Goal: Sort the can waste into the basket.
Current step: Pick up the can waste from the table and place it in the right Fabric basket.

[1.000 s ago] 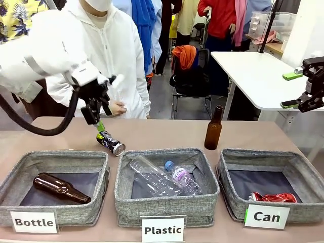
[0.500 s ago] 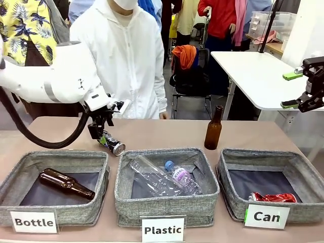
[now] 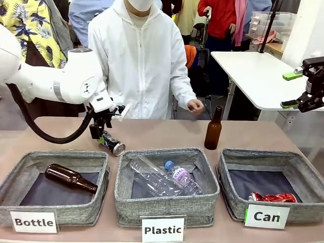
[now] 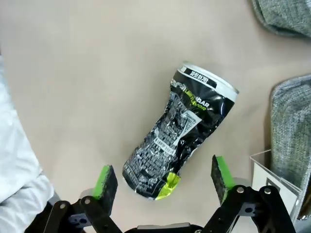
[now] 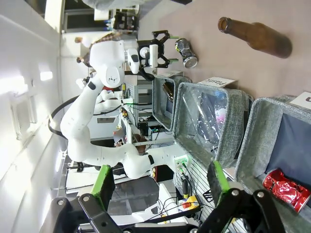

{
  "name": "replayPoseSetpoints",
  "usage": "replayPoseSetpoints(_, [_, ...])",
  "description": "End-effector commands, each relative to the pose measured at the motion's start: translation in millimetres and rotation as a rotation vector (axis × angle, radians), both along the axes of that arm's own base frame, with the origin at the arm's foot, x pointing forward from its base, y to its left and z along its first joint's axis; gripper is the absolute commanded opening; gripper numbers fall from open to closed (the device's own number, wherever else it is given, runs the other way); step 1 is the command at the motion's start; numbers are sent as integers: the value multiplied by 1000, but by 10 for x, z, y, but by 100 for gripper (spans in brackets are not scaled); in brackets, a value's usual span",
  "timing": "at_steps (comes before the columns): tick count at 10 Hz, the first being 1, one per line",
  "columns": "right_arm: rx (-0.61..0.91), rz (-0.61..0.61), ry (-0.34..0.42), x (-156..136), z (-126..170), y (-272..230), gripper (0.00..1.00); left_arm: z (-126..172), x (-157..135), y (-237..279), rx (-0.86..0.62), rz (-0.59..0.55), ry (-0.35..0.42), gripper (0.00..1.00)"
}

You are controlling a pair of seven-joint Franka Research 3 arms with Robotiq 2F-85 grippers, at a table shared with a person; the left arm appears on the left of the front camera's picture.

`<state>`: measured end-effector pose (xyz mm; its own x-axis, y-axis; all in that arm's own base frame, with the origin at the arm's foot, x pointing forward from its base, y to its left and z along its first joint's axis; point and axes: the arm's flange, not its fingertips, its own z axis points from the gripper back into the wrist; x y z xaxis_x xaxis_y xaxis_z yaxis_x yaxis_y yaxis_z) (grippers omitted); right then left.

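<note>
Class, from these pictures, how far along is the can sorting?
Done: the red crushed can lies in the Can basket. In hand: the open left hand straddles the black can on the table, not gripping yet. Left: carry it to that basket.

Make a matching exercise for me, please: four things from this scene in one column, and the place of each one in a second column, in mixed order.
Things:
1. black can
2. red crushed can
3. upright brown bottle
4. clear bottle with blue cap

Places:
A. inside the "Can" basket
B. inside the "Plastic" basket
C. standing on the table
D. lying on the table

Pairs: 1-D, 2-A, 3-C, 4-B
</note>
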<state>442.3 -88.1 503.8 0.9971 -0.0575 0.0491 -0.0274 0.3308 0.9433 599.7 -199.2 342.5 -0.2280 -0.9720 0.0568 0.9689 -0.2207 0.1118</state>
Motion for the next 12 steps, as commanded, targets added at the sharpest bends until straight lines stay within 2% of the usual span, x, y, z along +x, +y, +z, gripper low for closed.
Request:
replayPoseSetpoints(1, [-4,15,-17,-8,8,-18,100,-81,73,-59,17,2,39,100])
replayPoseSetpoints(6, [-4,15,-17,-8,8,-18,100,-240,127,-112,27,-28,72,100])
replayPoseSetpoints(7, [-4,15,-17,-8,8,-18,100,-242,134,-102,27,-32,86,59])
replayPoseSetpoints(8, [-4,15,-17,-8,8,-18,100,-238,150,-93,26,-33,91,40])
replayPoseSetpoints(9, [-4,15,-17,-8,8,-18,100,-240,154,-95,26,-34,94,0])
replayPoseSetpoints(11, [-4,15,-17,-8,8,-18,100,-255,153,-103,27,-36,96,0])
replayPoseSetpoints(12, [-4,15,-17,-8,8,-18,100,-263,155,-103,26,-35,99,13])
